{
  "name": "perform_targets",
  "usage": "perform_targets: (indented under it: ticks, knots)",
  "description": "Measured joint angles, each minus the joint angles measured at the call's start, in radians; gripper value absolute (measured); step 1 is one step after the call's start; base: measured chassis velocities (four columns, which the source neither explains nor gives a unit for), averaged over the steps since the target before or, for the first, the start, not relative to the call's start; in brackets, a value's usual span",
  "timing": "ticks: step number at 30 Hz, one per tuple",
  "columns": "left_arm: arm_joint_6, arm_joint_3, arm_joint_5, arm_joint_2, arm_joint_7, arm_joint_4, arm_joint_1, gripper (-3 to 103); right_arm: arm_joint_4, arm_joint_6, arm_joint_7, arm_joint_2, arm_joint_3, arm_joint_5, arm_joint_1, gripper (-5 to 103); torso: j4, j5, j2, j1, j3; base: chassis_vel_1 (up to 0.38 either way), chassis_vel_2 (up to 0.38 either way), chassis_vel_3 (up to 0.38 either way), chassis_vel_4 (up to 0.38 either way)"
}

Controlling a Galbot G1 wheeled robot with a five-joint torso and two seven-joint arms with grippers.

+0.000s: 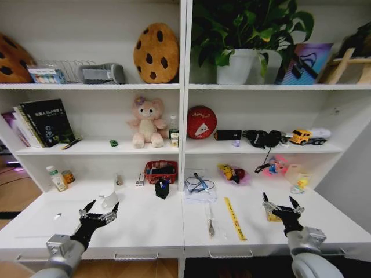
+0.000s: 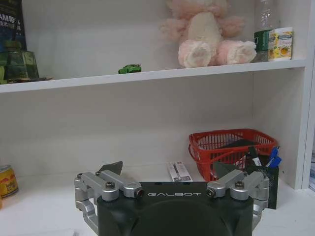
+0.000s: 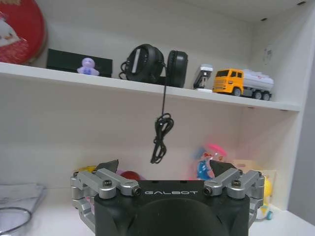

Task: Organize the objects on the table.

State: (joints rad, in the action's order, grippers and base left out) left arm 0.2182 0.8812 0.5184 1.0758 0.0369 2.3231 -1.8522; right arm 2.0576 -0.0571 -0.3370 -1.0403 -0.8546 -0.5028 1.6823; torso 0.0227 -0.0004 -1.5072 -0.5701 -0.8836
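The white table [image 1: 145, 227] carries scattered clutter. There is a yellow ruler [image 1: 234, 218], a metal tool [image 1: 210, 220], a black pen holder [image 1: 162, 189] with blue pens [image 2: 272, 158], a small white box [image 2: 179, 171] and a notebook with cables [image 1: 199, 185]. A tiny green toy car [image 2: 129, 69] sits on the shelf beside the pink bear [image 1: 147, 122]. My left gripper [image 1: 102, 206] hovers open above the table's left half, just before a white cup-like item [image 1: 109, 200]. My right gripper [image 1: 279, 200] hovers open over the right half, above a small yellow item [image 1: 272, 218]. Neither holds anything.
A red mesh basket [image 1: 160, 171] stands at the back by the shelf divider. A pill bottle [image 1: 56, 178] and a can [image 1: 68, 176] stand at the back left. Colourful toys [image 1: 233, 174] lie at the back right. Headphones [image 3: 152, 63] dangle a cable [image 3: 160, 137] from the shelf above.
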Motion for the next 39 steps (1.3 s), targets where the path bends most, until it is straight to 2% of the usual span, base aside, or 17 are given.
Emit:
perform_targets:
  ticks: [4,9,10,16,19,26,28,29,30,32,33,34,36,37,39]
  knots:
    - [0.0,0.0,0.0,0.0,0.0,0.0,0.0,100,-0.053,-0.019,-0.01,0.021,-0.007,-0.006,-0.028,100,0.0002,0.0001,0.0,0.0,0.0,0.021,0.01,-0.013,-0.012]
    - [0.0,0.0,0.0,0.0,0.0,0.0,0.0,100,-0.142,-0.087,0.004,0.042,-0.009,-0.065,-0.061,100,0.0007,0.0004,0.0,0.0,0.0,0.0,0.0,0.0,0.0]
    - [0.0,0.0,0.0,0.0,0.0,0.0,0.0,100,-0.19,-0.115,0.002,0.047,0.004,-0.093,-0.089,100,0.0008,0.0006,0.0,0.0,0.0,0.0,0.0,0.0,0.0]
    - [0.0,0.0,0.0,0.0,0.0,0.0,0.0,100,-0.352,-0.154,0.006,0.07,0.081,-0.127,-0.201,100,0.0001,0.0005,0.0,0.0,0.0,0.0,0.0,0.0,0.0]
    - [0.0,0.0,0.0,0.0,0.0,0.0,0.0,100,-0.376,-0.186,-0.02,0.073,0.113,-0.167,-0.233,100,0.0002,0.0005,0.0,0.0,0.0,0.0,0.0,0.0,0.0]
    - [0.0,0.0,0.0,0.0,0.0,0.0,0.0,100,-0.398,-0.194,-0.03,0.073,0.14,-0.176,-0.248,100,0.0007,0.0004,0.0,0.0,0.0,0.0,0.0,0.0,0.0]
    - [0.0,0.0,0.0,0.0,0.0,0.0,0.0,100,-0.402,-0.194,-0.03,0.073,0.144,-0.176,-0.251,97,0.0007,0.0005,0.0,0.0,0.0,0.0,0.0,0.0,0.0]
    - [0.0,0.0,0.0,0.0,0.0,0.0,0.0,100,-0.408,-0.193,-0.031,0.073,0.15,-0.176,-0.255,92,0.0006,0.0006,0.0,0.0,0.0,0.0,0.0,0.0,0.0]
    - [0.0,0.0,0.0,0.0,0.0,0.0,0.0,100,-0.416,-0.192,-0.034,0.073,0.157,-0.178,-0.264,82,0.0005,0.0002,0.0,0.0,0.0,0.0,0.0,0.0,0.0]
    - [0.0,0.0,0.0,0.0,0.0,0.0,0.0,100,-0.426,-0.19,-0.039,0.073,0.161,-0.179,-0.272,82,0.0005,0.0003,0.0,0.0,0.0,0.0,0.0,0.0,0.0]
    - [0.0,0.0,0.0,0.0,0.0,0.0,0.0,100,-0.444,-0.182,-0.039,0.076,0.166,-0.179,-0.281,76,0.0005,0.0004,0.0,0.0,0.0,0.0,0.0,0.0,0.0]
    - [0.0,0.0,0.0,0.0,0.0,0.0,0.0,100,-0.444,-0.182,-0.039,0.076,0.166,-0.179,-0.281,76,0.0005,0.0004,0.0,0.0,0.0,0.0,0.0,0.0,0.0]
    - [0.0,0.0,0.0,0.0,0.0,0.0,0.0,100,-0.474,-0.168,-0.026,0.09,0.178,-0.186,-0.302,65,0.0004,0.0003,0.0,0.0,0.0,0.0,0.0,0.0,0.0]
    - [0.0,0.0,0.0,0.0,0.0,0.0,0.0,100,-0.474,-0.168,-0.026,0.09,0.178,-0.186,-0.302,65,0.0004,0.0003,0.0,0.0,0.0,0.0,0.0,0.0,0.0]
    - [0.0,0.0,0.0,0.0,0.0,0.0,0.0,100,-0.479,-0.161,-0.022,0.091,0.187,-0.187,-0.305,54,0.0004,0.0004,0.0,0.0,0.0,0.0,0.0,0.0,0.0]
